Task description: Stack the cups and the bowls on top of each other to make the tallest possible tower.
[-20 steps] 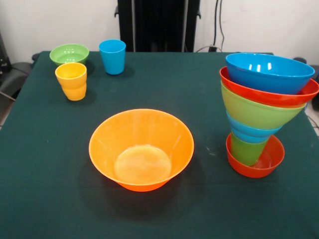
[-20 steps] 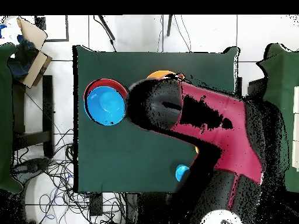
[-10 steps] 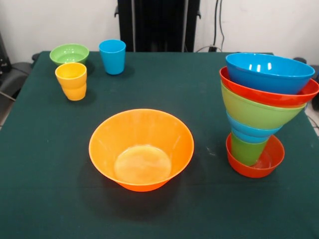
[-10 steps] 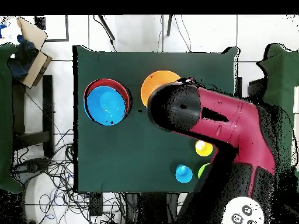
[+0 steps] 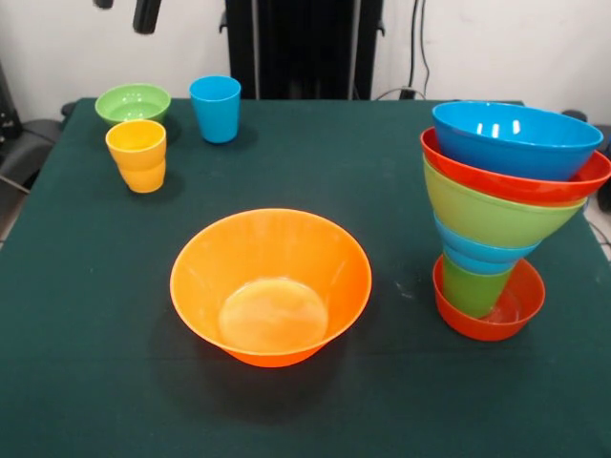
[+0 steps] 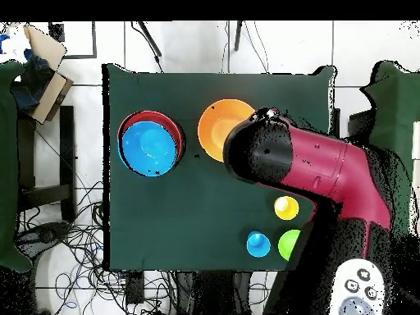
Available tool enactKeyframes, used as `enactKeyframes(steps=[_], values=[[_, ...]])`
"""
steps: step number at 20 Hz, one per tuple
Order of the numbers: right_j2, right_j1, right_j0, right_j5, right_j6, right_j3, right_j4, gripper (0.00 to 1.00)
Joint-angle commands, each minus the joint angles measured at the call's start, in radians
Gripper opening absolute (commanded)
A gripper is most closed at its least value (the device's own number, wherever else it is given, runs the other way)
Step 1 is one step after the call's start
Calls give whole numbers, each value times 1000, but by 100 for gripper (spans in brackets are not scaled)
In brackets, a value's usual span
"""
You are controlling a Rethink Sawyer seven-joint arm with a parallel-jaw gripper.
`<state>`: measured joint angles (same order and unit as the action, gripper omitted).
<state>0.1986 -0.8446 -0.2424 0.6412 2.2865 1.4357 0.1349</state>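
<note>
The tower (image 5: 508, 205) stands at the right: a red-orange small bowl lowest, then a green cup, a small blue bowl, and green, red and blue bowls widening upward; from overhead the tower (image 6: 149, 145) shows its blue top. A large orange bowl (image 5: 270, 284) sits alone mid-table, seen overhead as the orange bowl (image 6: 221, 123). At the far left are a yellow-orange cup (image 5: 138, 155), a blue cup (image 5: 216, 109) and a small green bowl (image 5: 133, 103). My gripper (image 5: 124, 8) shows only its tips at the top left, high above those, open and holding nothing.
The dark green table (image 5: 382, 162) carries everything. In the overhead view the red arm (image 6: 320, 176) hangs over the table's right side, beside the yellow cup (image 6: 286, 207), blue cup (image 6: 258, 244) and green bowl (image 6: 289, 244). Cables and a cardboard box (image 6: 45, 61) lie on the floor.
The arm has swung away from the tower toward the cups, uncovering the orange bowl and the cups overhead. The gripper's tips have come into the front view at the top left.
</note>
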Motion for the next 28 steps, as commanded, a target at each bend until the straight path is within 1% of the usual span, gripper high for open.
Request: enactKeyframes(steps=[1, 13, 22, 28], values=[[-166, 107, -35, -126, -172, 157, 114, 100], [-217, 120, -78, -153, -152, 172, 168, 100], [-244, 97, -100, -122, -152, 178, 186, 100], [-263, 95, -113, -123, -143, 183, 201, 100]])
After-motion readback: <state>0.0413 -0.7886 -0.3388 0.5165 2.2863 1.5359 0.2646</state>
